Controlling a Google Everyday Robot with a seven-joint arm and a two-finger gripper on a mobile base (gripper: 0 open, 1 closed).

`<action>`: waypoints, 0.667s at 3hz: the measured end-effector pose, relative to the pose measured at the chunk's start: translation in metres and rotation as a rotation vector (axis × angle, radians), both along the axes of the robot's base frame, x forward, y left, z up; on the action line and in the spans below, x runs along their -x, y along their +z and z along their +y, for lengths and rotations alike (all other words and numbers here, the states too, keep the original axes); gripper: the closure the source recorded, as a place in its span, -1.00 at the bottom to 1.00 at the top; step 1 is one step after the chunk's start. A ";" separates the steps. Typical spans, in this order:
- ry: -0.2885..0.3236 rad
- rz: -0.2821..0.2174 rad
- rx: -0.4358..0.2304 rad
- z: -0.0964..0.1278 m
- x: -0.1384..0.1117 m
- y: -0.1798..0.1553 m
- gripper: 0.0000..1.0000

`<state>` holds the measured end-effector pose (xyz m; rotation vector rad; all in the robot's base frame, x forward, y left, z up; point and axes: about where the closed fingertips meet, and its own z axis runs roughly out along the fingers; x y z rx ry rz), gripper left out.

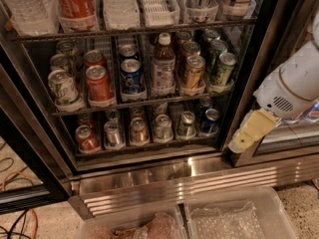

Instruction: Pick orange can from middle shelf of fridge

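Note:
The fridge (pixel 164 180) stands open in front of me. Its middle shelf (pixel 144 99) is a dark wire rack with white lane holders. The orange can (pixel 192 72) stands upright at the front of a lane right of centre, with similar cans behind it. A brown bottle (pixel 163 66) is on its left and green cans (pixel 223 68) on its right. My gripper (pixel 243 136), cream-coloured on a white arm (pixel 294 83), hangs to the right of the shelves in front of the dark door frame. It is lower than the orange can and holds nothing that I can see.
Red cans (pixel 98 83), a blue can (pixel 132 75) and pale green cans (pixel 62 87) fill the shelf's left lanes. The lower shelf (pixel 149 144) holds more cans. Large bottles stand on the top rack (pixel 75 4). Clear plastic bins (pixel 234 215) lie on the floor, with cables (pixel 17 218) at the left.

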<state>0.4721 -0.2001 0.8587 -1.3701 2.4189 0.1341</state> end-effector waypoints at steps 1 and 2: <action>-0.114 -0.091 -0.135 0.017 -0.017 0.009 -1.00; -0.194 -0.194 -0.252 0.031 -0.039 0.021 -1.00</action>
